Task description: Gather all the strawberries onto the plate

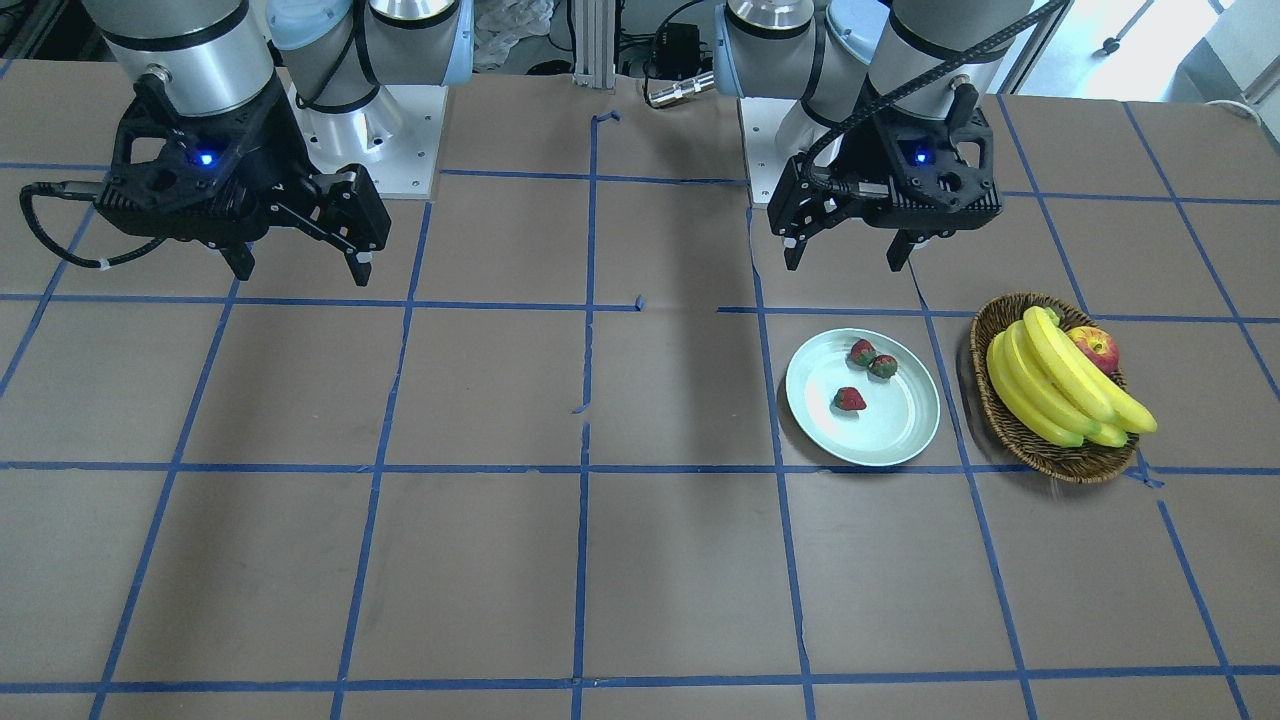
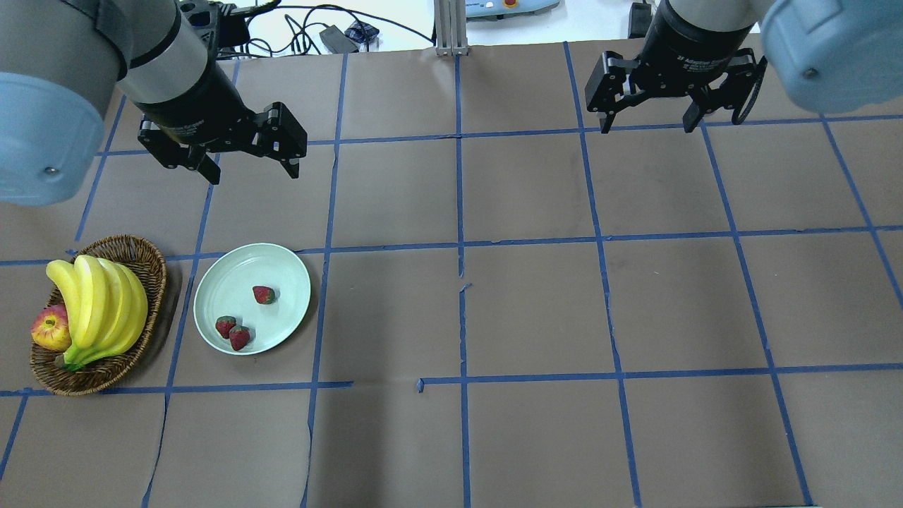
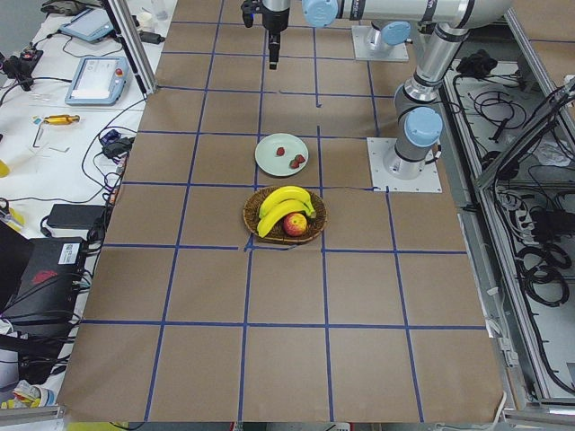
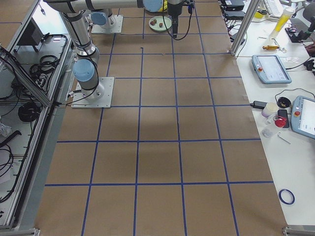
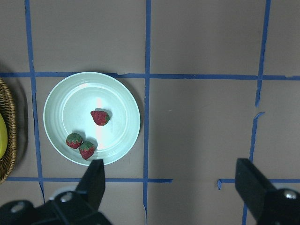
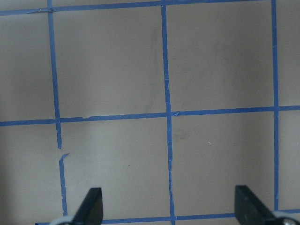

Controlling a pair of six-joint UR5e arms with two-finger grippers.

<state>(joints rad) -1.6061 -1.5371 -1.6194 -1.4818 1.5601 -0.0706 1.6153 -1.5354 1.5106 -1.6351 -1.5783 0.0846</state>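
All three strawberries (image 2: 264, 294) lay inside the plate (image 2: 215, 279), left of centre in the overhead view, two side by side near its lower rim and one apart. Left gripper (image 2: 252, 173) and right gripper (image 2: 645, 128) hung above the bench (image 2: 536, 310) at the top of the frame, fingers apart, holding nothing. Judged: collection complete, no pick left.
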